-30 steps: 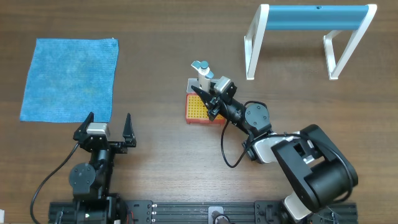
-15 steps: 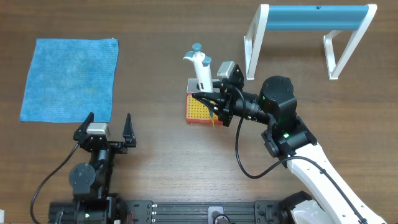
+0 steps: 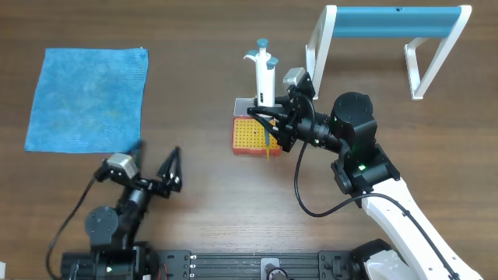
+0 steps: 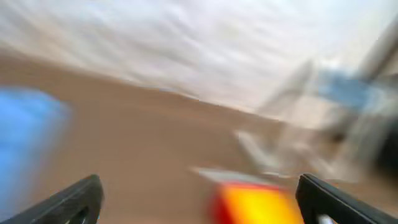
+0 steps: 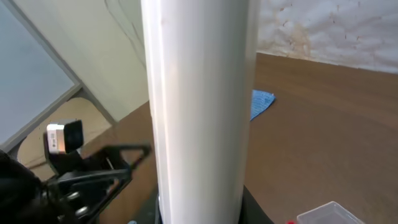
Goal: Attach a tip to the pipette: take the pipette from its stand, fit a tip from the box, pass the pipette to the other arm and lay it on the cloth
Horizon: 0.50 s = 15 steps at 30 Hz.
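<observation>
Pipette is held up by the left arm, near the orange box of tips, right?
No, the right gripper holds the pipette, not the left gripper, which is open and empty. The top view shows it. The pipette is near the orange tip box, as you said.

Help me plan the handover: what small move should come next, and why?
Probably bring the left gripper, which is open and turned that way, toward the pipette, held upright in the right gripper above the tip box. What looks like a yellow tip hangs below it, so the handover seems next.
</observation>
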### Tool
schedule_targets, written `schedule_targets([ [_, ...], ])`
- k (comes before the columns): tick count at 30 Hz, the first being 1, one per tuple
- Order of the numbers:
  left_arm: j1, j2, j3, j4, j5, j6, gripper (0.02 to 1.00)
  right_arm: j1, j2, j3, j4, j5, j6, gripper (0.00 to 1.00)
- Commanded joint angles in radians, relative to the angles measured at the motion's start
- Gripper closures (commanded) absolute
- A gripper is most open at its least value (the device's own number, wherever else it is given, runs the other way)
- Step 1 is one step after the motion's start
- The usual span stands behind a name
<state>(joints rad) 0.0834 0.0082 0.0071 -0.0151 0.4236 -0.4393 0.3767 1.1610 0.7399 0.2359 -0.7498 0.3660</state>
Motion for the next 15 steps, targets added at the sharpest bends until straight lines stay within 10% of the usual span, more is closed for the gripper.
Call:
schedule_targets([
  [1,0.000,-0.005,-0.002,0.005,0.446,-0.850,0.020,-0.002,-0.005,0.014,0.005,0.006,0.053,0.921],
  [4,0.001,-0.005,-0.002,0.010,0.251,-1.033,0.023,-0.002,-0.005,0.014,0.004,0.005,0.061,0.921],
  [8,0.001,0.079,-0.002,0.252,0.222,-1.158,0.023,-0.002,-0.005,0.014,0.005,0.005,0.090,0.921],
  [15,-0.001,0.677,0.356,0.563,0.448,-1.013,0.023,-0.002,-0.005,0.014,0.005,0.005,0.090,0.921],
])
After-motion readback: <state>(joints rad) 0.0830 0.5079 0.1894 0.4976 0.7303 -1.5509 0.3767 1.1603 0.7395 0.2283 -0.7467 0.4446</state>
